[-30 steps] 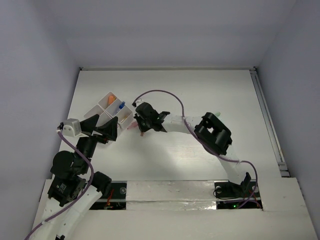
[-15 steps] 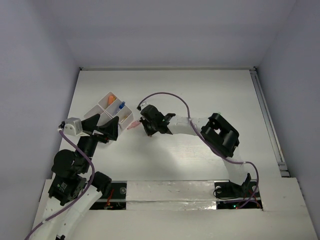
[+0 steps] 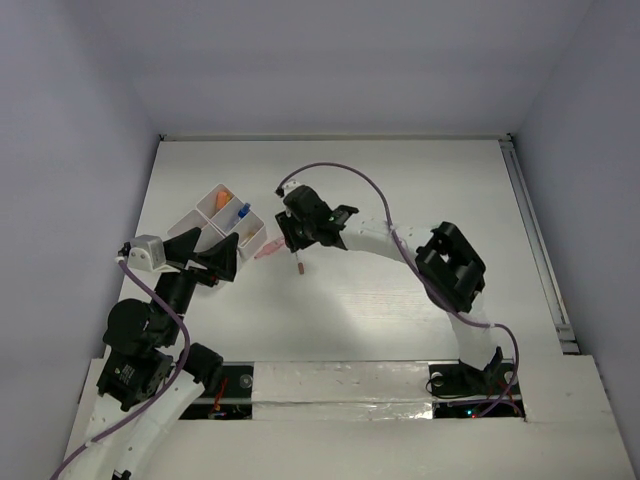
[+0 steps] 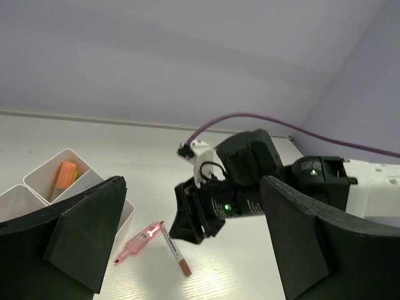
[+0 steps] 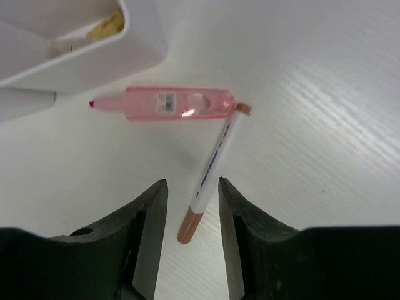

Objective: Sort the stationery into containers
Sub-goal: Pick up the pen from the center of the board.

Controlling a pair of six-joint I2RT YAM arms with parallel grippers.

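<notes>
Two arms rise from the near edge of the white table (image 3: 420,190). The left gripper (image 3: 205,253) hangs over the near-left part, jaws spread wide with nothing between them, just on the near side of the white tray (image 3: 205,205). Farther in, toward the middle, the right gripper (image 5: 192,184) points down at the table with its jaws parted wider than the pen, gripping nothing.

The white pen (image 5: 211,169) lies flat on the table. Its brown-capped end sits in the gap between the two fingers, touching neither as far as the wrist view shows. Its other end meets the pink highlighter (image 5: 167,104), which lies crosswise just beside the tray's outer wall.

To the right of this gripper and beyond it, open table runs to the far wall and to the rail along the right edge. To the left, the tray and the side wall close in.

The right wrist view shows a yellowish piece (image 5: 107,24) in the compartment nearest the highlighter. The left wrist view shows an orange piece (image 4: 64,175) in another compartment, and the pen and highlighter joined in a V. The overhead view adds a blue item (image 3: 243,211) in a third.
</notes>
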